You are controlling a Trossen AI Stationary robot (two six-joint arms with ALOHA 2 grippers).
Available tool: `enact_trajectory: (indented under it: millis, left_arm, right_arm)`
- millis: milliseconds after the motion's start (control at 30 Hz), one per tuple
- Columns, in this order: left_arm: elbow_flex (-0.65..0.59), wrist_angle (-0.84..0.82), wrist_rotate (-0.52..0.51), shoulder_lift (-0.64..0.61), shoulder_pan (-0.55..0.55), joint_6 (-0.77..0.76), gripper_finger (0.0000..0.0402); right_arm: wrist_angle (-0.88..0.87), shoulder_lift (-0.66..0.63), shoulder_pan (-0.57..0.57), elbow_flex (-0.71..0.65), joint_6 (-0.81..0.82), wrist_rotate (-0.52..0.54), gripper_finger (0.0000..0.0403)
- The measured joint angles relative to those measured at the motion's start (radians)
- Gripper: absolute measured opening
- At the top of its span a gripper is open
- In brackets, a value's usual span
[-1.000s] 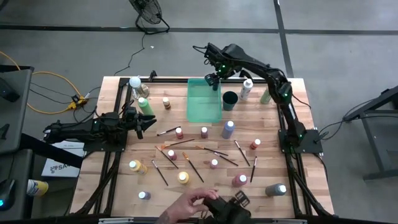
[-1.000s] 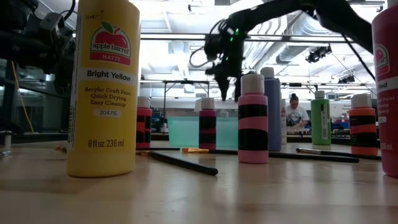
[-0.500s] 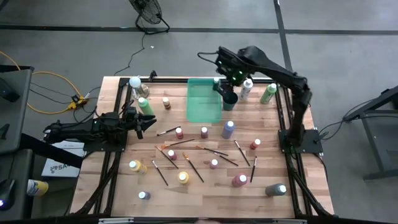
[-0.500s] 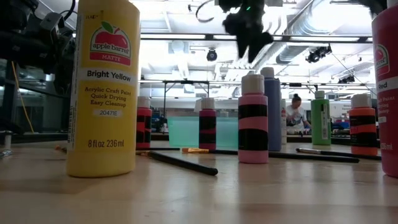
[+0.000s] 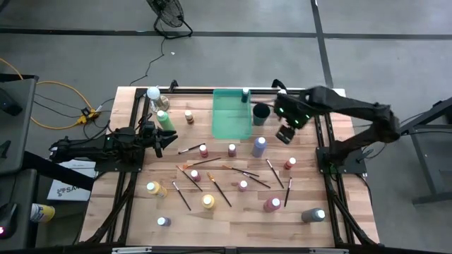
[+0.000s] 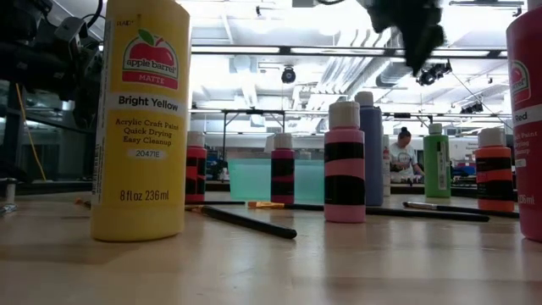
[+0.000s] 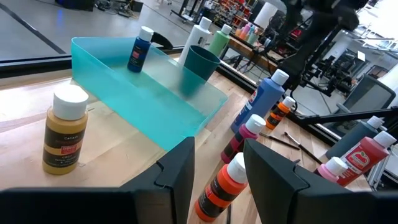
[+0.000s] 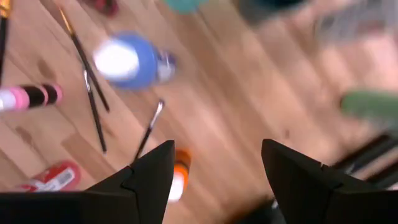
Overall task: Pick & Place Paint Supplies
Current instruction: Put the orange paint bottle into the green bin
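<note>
— Two grippers; how are their fingers?
— I see the right gripper [image 5: 284, 132] wide, empty, above bare table right of the blue bottle [image 5: 259, 146]; the left gripper [image 5: 159, 138] parted, at the table's left edge.

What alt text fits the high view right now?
The right gripper, jaws open and empty, hangs over the table right of a teal bin holding one small bottle. Paint bottles and brushes lie scattered; the left gripper waits at left.
</note>
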Motion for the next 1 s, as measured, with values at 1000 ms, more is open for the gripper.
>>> enact_trajectory:
  millis: [1000]
  left_arm:
    - [0.000,0.000,0.000,0.000,0.000,0.000,0.0136]
  right_arm:
    - [0.296,-0.105,0.294,-0.513,0.753,-0.021,0.0234]
